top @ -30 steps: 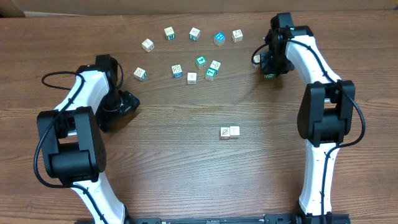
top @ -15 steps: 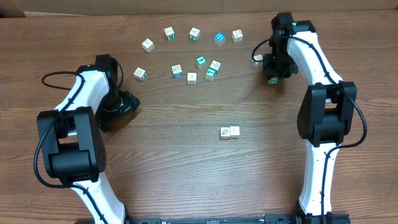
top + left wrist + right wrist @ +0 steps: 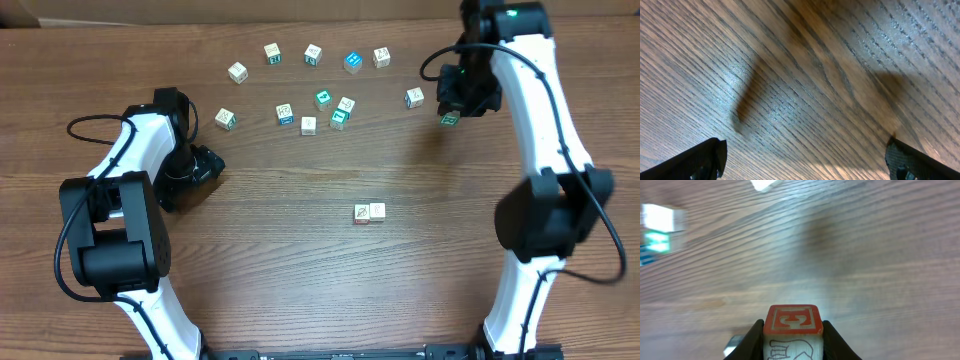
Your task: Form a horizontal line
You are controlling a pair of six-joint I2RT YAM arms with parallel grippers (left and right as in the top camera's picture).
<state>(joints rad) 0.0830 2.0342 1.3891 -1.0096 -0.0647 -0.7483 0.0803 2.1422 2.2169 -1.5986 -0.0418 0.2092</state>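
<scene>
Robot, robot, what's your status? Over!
Right tool shut on cube. Left tool open. Row holds two cubes. Nothing in the way.

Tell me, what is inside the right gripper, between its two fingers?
The right gripper holds one wooden cube: a red-framed face and a line drawing below show. The fingers cover its two side faces, so these cannot be seen.

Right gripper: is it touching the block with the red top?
Touching. The right wrist view shows the block pinched in the right gripper, pressed tight on both sides, with no gap.
</scene>
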